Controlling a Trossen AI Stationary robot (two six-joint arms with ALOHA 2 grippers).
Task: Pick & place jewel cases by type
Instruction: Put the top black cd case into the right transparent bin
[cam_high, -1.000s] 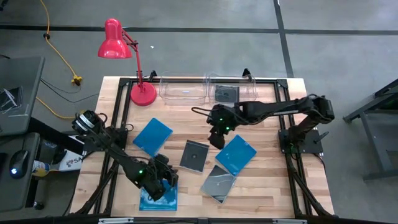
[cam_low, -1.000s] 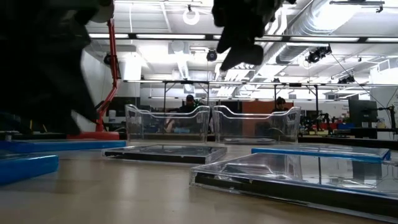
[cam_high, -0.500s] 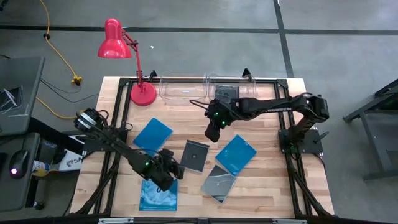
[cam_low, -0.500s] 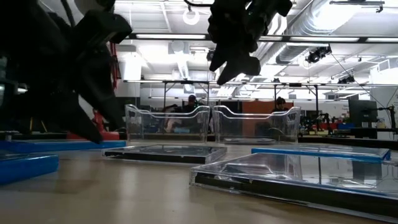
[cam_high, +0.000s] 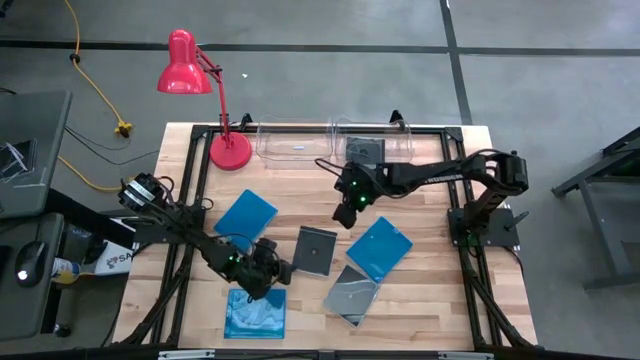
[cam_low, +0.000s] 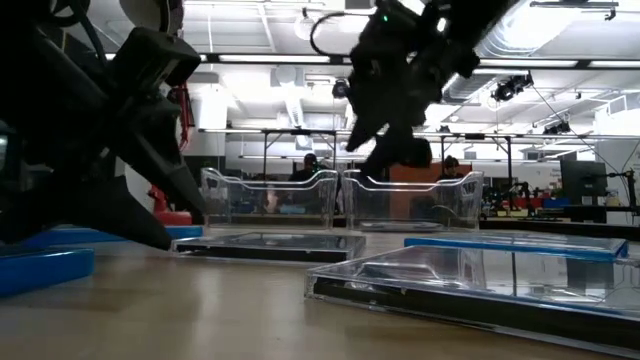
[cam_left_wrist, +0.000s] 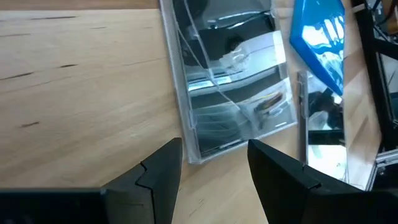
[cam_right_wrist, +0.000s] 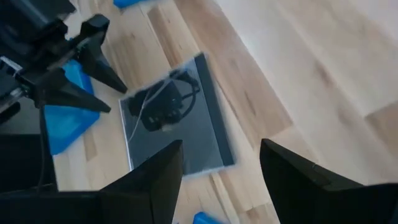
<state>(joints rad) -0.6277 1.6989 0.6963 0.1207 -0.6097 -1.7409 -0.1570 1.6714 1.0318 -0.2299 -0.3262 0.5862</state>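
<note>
A dark grey jewel case (cam_high: 313, 250) lies flat mid-table. My left gripper (cam_high: 275, 268) is open, low at the case's near-left corner (cam_left_wrist: 194, 155), which sits just ahead of the gap between its fingers (cam_left_wrist: 214, 168). My right gripper (cam_high: 347, 215) hangs open above the table past the same case's (cam_right_wrist: 174, 118) far-right side. Blue jewel cases lie at the left (cam_high: 246, 217), right (cam_high: 379, 248) and near edge (cam_high: 255, 312). A second dark case (cam_high: 351, 295) lies near the front. A third (cam_high: 362, 150) rests in the right clear bin (cam_high: 400, 145).
Two clear bins (cam_high: 293, 140) stand side by side at the far edge. A red desk lamp (cam_high: 228, 150) has its base at the far left corner. Bare wood lies between the cases and the bins. People sit far behind the table in the low view.
My left gripper has gone from over the near blue case toward the middle dark case, sinking and rolling, and stays open. My right gripper has come down toward the table over the dark case's far side, rolling a little, also open. No case has moved.
</note>
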